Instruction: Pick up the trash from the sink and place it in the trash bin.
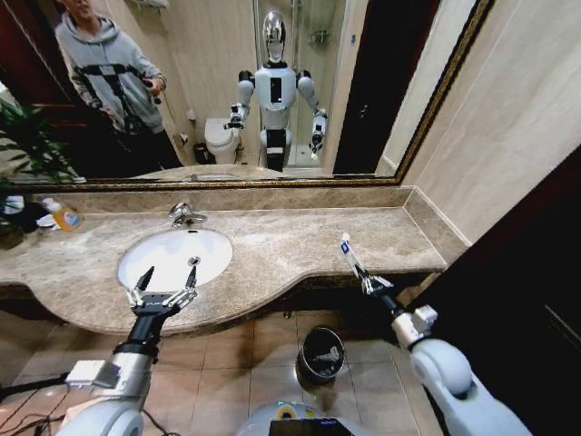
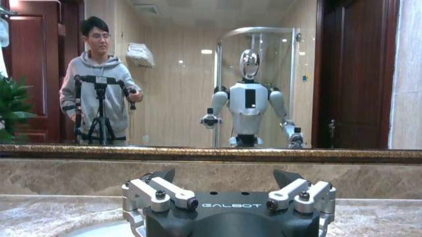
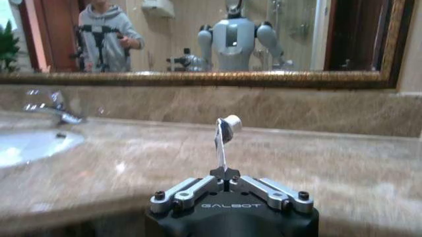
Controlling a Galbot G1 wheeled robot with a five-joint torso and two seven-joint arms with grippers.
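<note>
- The right gripper [image 1: 369, 282] is clamped tight on the lower end of the white-and-blue tube [image 1: 350, 256], which stands upright above its closed fingers, cap at the top.
- It hangs at the front edge of the surface [image 1: 300, 241], beyond the sink [image 1: 172, 257] on its left.
- The trash bin [image 1: 321, 352] sits on the floor below it and a little to its left, in front of the surface's edge.
- The left gripper [image 1: 162, 288] is spread wide and empty, poised over the sink's near rim; the basin beneath it looks bare.
- Risk: the tube is pinched only at its thin tail, so a quick swing could let it tip or slip out.
- Risk: the bin mouth looks small, so a release from this height could miss or clip the rim.
</note>
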